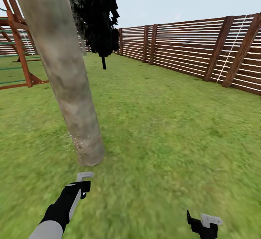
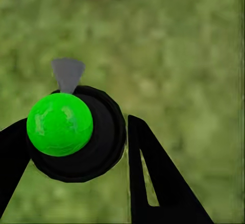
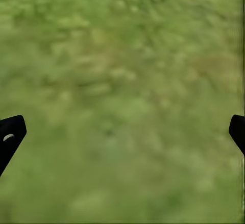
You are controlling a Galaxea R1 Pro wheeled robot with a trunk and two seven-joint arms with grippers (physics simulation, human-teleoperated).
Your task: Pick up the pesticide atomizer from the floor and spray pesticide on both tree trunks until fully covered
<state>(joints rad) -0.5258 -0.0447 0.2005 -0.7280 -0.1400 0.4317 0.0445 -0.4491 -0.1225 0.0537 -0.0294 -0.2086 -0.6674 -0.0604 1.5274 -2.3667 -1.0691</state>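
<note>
Your left gripper (image 2: 76, 147) clamped the pesticide atomizer (image 2: 76, 137), small, rigid and probably light, around its dark body near the tree trunk (image 1: 69, 86); your right gripper (image 3: 122, 132) hung wide, empty, above the lawn (image 1: 174, 130).

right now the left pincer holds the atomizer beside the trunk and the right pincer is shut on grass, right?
Not quite. The right pincer is open and empty: the right wrist view shows its fingers spread wide above bare lawn. The rest stands: the left pincer holds the atomizer near the trunk.
</note>
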